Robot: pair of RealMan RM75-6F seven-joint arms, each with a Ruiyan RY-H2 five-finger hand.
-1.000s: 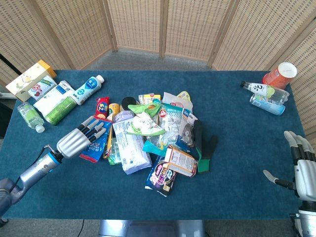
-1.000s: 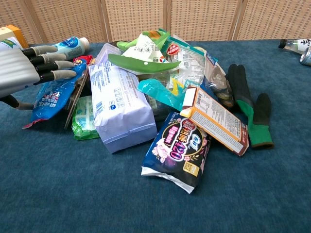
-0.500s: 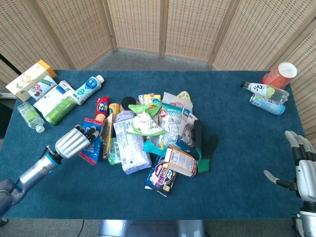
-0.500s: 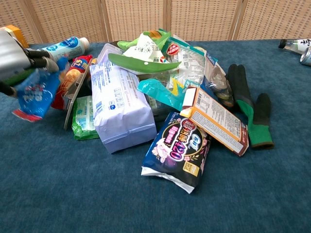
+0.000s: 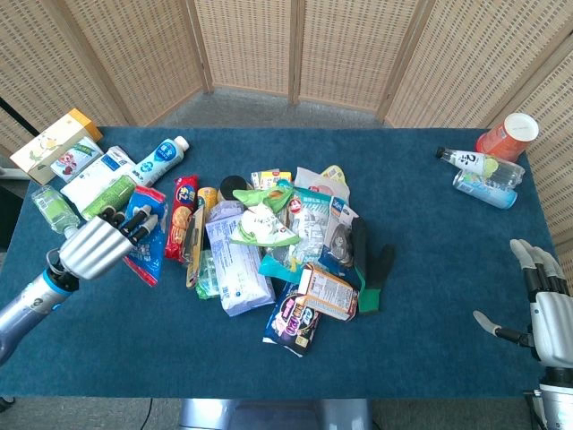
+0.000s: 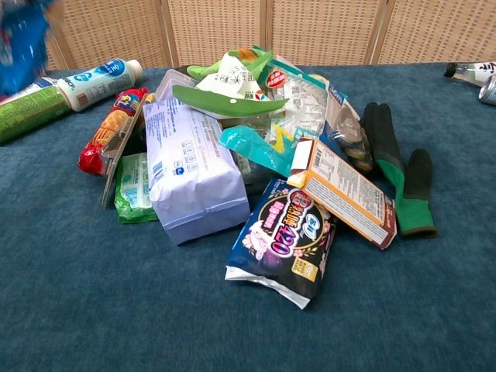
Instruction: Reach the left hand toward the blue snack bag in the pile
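The left hand (image 5: 92, 246) sits at the left side of the worktop (image 5: 430, 269), clear of the pile (image 5: 286, 251) and just in front of the green bottle (image 5: 109, 195). Its fingers are curled around the blue snack bag (image 5: 143, 251), which hangs from them on the pile side; the bag's long axis runs from the fingertips down and toward the worktop's near edge. In the chest view only a blurred blue patch of the bag (image 6: 23, 39) shows in the top-left corner, well above the worktop, so I judge the bag is lifted off the surface. The relation that matters is therefore closed: the bag lies right at the left hand, in its grip, not out in the pile. The right hand (image 5: 542, 305) is far across the worktop at the right edge, fingers spread and holding nothing, so it is much the farther of the 2.

Compared with 1 second ago, the left hand has lifted straight up from the pile edge, where it lay flat over the bag, and the bag has come with it. The red snack pack (image 5: 182, 228) that was partly covered then is now fully exposed beside the white tissue pack (image 5: 237, 269). The right hand has scarcely moved. As I judge it, the reach is finished and the bag is already taken
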